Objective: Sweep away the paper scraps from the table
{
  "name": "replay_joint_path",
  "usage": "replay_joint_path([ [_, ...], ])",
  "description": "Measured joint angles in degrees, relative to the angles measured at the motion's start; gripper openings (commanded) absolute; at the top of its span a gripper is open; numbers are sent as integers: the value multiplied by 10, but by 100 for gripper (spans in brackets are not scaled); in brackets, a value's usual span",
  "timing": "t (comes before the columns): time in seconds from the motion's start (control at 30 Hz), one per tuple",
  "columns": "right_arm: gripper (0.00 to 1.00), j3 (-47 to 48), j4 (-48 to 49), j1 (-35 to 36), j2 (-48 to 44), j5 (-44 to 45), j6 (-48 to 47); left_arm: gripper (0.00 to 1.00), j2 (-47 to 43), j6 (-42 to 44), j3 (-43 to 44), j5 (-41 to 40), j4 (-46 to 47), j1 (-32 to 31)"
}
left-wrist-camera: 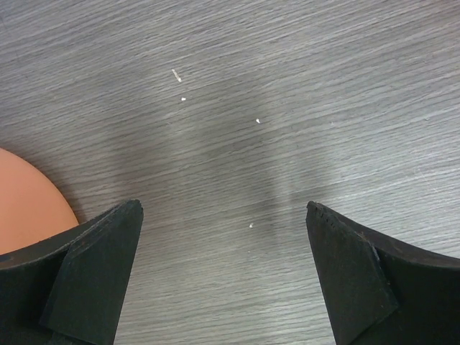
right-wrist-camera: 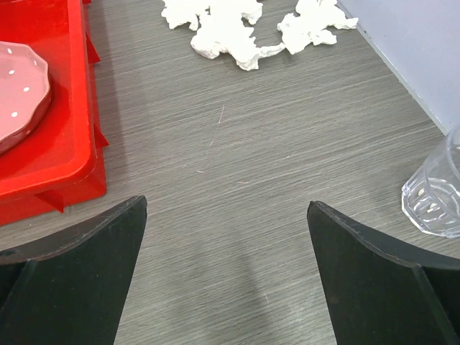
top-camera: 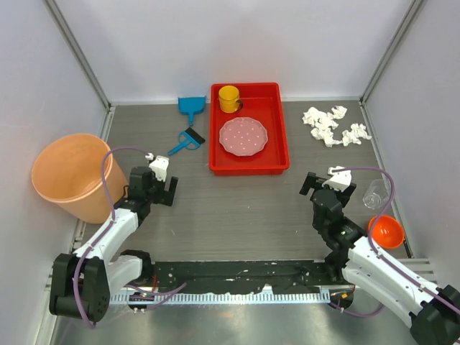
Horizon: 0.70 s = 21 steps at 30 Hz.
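Several crumpled white paper scraps (top-camera: 334, 126) lie in a loose cluster at the back right of the table (top-camera: 237, 208), near the right wall; the right wrist view shows the paper scraps (right-wrist-camera: 244, 29) ahead of that arm. My right gripper (top-camera: 327, 181) hangs open over bare wood, well short of them, nothing between its fingers (right-wrist-camera: 79, 273). On the left, beside an orange bucket, my left gripper (top-camera: 152, 183) is also open and empty above the table (left-wrist-camera: 230, 180). A blue dustpan (top-camera: 191, 108) and a small blue brush (top-camera: 185, 141) lie at the back, left of the red tray.
A red tray (top-camera: 277, 129) at back centre holds a pink dotted plate (top-camera: 244, 136) and a yellow cup (top-camera: 229, 98). A big orange bucket (top-camera: 72, 176) stands at the left. A clear glass (top-camera: 374, 194) and an orange bowl (top-camera: 386, 231) sit at the right edge.
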Motion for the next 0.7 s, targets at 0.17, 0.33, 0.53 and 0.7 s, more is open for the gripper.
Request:
replay_joint_path([
  [0.17,99,-2,0,0,0,-4,0,100,-3,0,4,14,-19,0],
  [0.33,99,-4,2,0,0,-9,0,100,-6,12,8,56,-36,0],
  [0.53,99,-4,4,0,0,-11,-6,100,13,34,41,77,-77,0],
  [0.7,99,-4,4,0,0,-11,-11,100,88,61,143,88,-116,0],
])
